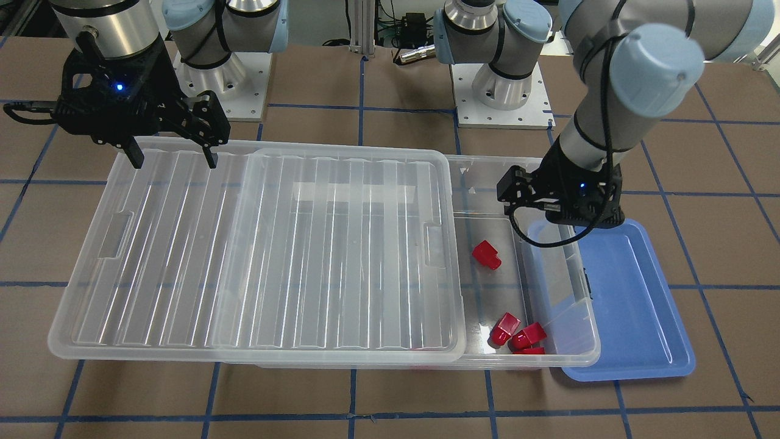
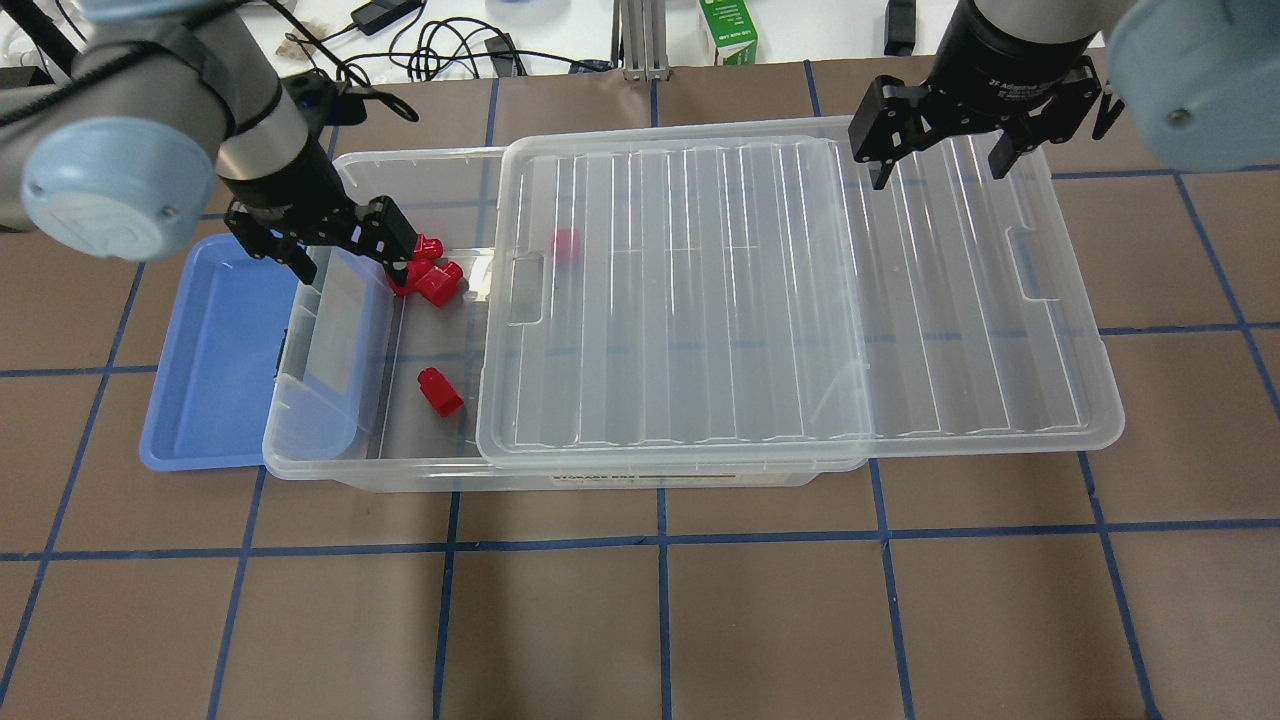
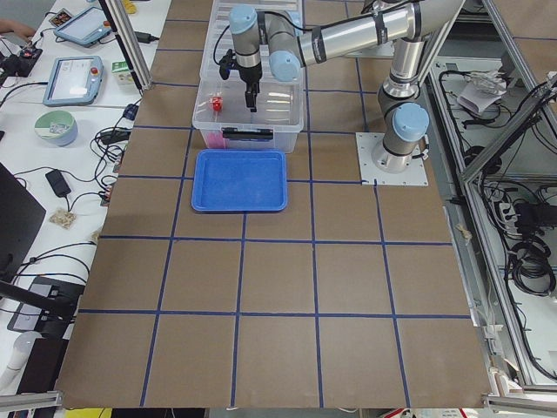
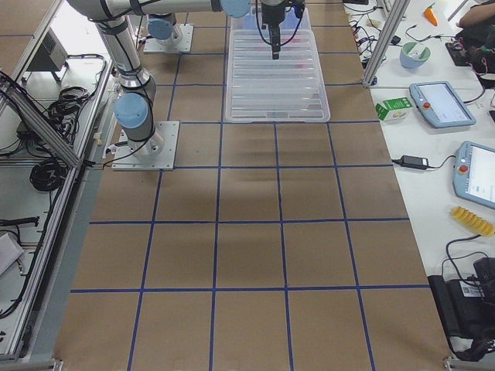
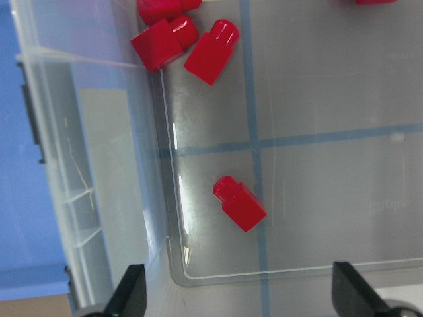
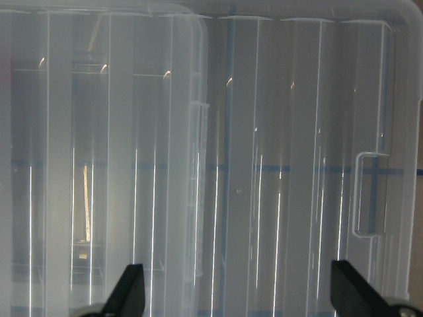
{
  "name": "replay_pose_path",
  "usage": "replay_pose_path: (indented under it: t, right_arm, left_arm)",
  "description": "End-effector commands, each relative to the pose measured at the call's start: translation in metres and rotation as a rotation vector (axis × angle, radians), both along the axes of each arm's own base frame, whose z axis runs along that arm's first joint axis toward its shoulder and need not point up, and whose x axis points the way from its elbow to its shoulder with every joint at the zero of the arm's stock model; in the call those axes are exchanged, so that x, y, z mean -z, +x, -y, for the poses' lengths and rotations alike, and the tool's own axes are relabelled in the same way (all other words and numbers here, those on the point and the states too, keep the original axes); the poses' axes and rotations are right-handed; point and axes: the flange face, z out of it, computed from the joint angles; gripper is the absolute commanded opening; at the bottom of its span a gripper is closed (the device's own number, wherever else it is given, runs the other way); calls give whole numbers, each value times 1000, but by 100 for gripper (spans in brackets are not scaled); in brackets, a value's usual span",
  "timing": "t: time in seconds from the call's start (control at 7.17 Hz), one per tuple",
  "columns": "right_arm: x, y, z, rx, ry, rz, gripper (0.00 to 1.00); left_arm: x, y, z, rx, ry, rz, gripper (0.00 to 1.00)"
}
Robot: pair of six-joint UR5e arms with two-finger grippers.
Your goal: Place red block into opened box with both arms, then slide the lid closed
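Overhead exterior view, nearest first: the box [image 2: 600, 478] lies lengthwise across the table. Its lid [image 2: 780, 300] sits slid toward 3 o'clock, overhanging that end and leaving the 9 o'clock end uncovered. On the floor of that uncovered part, toward 6 o'clock, the red block [image 2: 438, 392] lies on its side, alone. A blue tray [image 2: 215, 350] sits at the box's 9 o'clock end, its edge showing through the clear plastic there. Farther back, toward 12 o'clock in the same opening, a cluster of other red blocks [image 2: 432, 278] lies together. The left gripper [image 2: 350, 255] hangs just beside them, fingers spread wide and holding nothing. One more red shape [image 2: 566, 243] shows blurred through the lid. Farthest, over the lid's 12 o'clock edge toward its 3 o'clock end, the right gripper [image 2: 938, 165] hovers with fingers wide apart, empty.
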Motion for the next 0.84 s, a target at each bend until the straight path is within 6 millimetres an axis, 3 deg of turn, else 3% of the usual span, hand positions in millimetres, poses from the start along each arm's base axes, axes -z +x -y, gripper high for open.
replay_pose_path:
  t: [0.0, 0.14, 0.28, 0.42, 0.56, 0.7]
  right_arm:
    - [4, -16, 7, -57, 3, -15, 100]
    - [8, -62, 18, -162, 20, -37, 100]
    - [27, -139, 26, -120, 59, -18, 100]
    - [59, -204, 28, -133, 94, -13, 100]
    - [80, -249, 27, -152, 80, -27, 100]
    - [111, -261, 23, -149, 103, -11, 100]
  left_arm:
    - [-82, -3, -25, 2, -52, 4, 100]
    - [-91, -4, -33, 7, -72, 2, 100]
    - [-89, -5, -33, 23, -68, -2, 100]
    - [-90, -13, -32, 22, -78, 0, 100]
    - [-86, -20, -36, 48, -69, -1, 100]
    - [-89, -21, -42, 45, -75, 5, 100]
